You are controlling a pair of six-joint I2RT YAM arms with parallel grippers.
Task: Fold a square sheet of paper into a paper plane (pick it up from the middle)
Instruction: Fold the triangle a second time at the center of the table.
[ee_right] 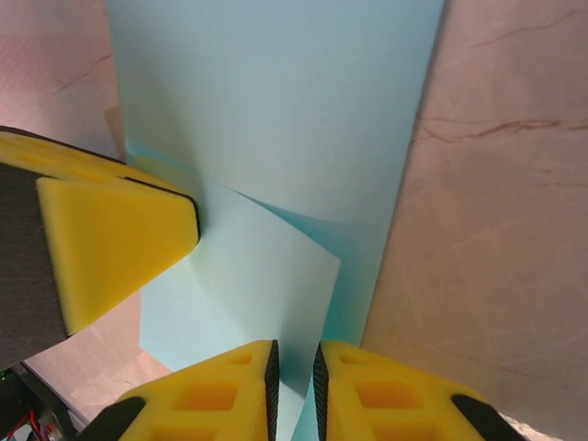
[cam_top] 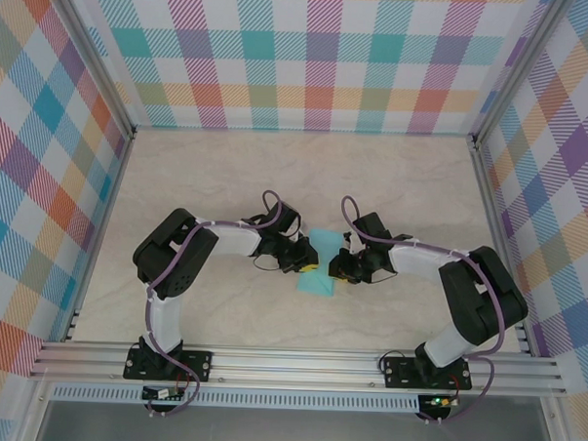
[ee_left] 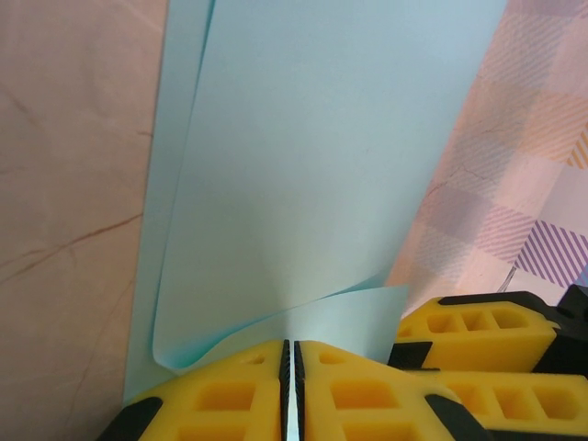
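Blocky yellow left hand (ee_left: 291, 354) pinches thin, smooth, curling turquoise paper (ee_left: 312, 165).

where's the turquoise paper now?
Top view: the thin light turquoise square sheet of paper is mid-frame, between the left gripper and the right gripper.

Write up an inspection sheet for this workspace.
Surface: pale marbled table, thin reddish veins.
Job's things: turquoise sheet, partly folded, between the two grippers.
Clutter: nothing seen.
Grippers: left gripper shut on the sheet's curled edge; right gripper has its jaws narrow around a folded flap, grip uncertain.
Cables: purple cables run along both arms, looping at the wrists.
Surroundings: plaid walls; aluminium rail at the near edge.
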